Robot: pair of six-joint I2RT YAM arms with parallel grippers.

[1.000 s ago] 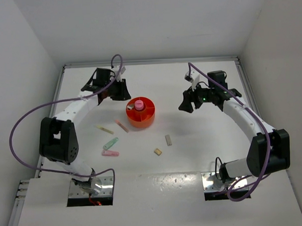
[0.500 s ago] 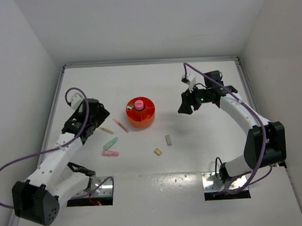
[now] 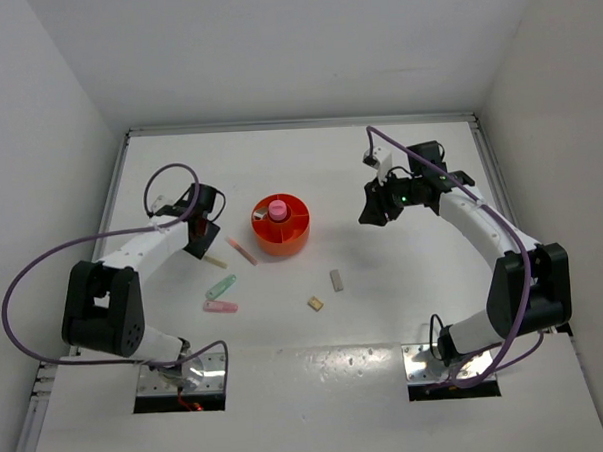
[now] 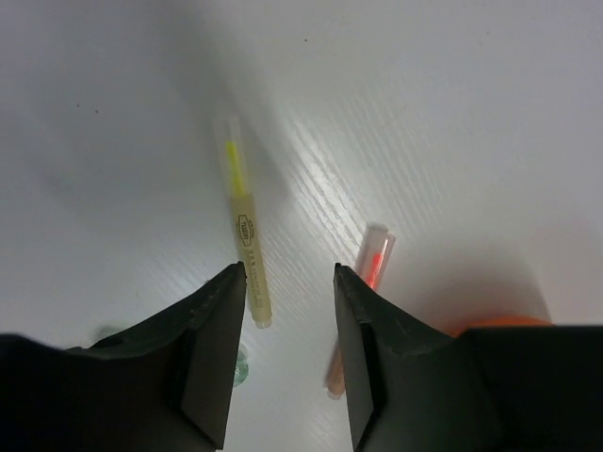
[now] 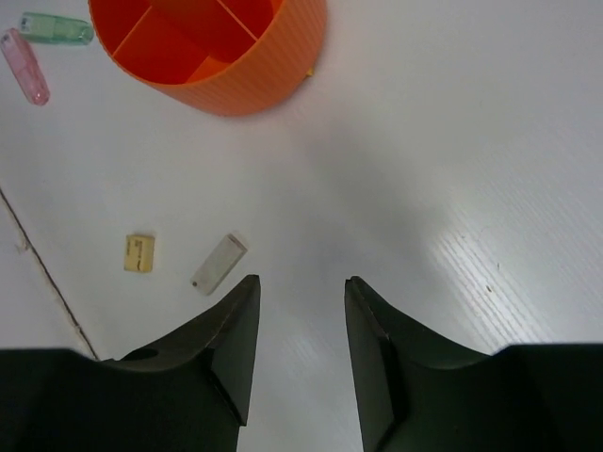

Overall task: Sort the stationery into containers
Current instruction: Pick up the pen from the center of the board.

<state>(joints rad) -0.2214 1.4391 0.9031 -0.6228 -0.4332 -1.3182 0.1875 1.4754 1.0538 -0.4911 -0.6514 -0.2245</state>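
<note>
The orange tub [image 3: 294, 238] stands mid-table with a magenta capsule [image 3: 278, 208] in its central cup. Left of it lie a tan stick [image 3: 210, 258], a pink stick [image 3: 243, 251], a mint stick [image 3: 221, 287] and another pink stick [image 3: 220, 307]. Two beige blocks [image 3: 315, 303] [image 3: 336, 280] lie in front. My left gripper [image 3: 197, 241] is open and empty just above the tan stick [image 4: 243, 226], with the pink stick [image 4: 377, 254] to its right. My right gripper [image 3: 373, 211] is open and empty, right of the tub [image 5: 226, 47].
The right wrist view shows the two blocks [image 5: 139, 252] [image 5: 219, 264], the mint stick [image 5: 57, 28] and a pink stick [image 5: 24, 66]. White walls enclose the table on three sides. A purple cable loops off each arm.
My left arm swung from behind the tub out to the left, then came in over the tan stick. My right gripper shifted only slightly. No piece has moved.
</note>
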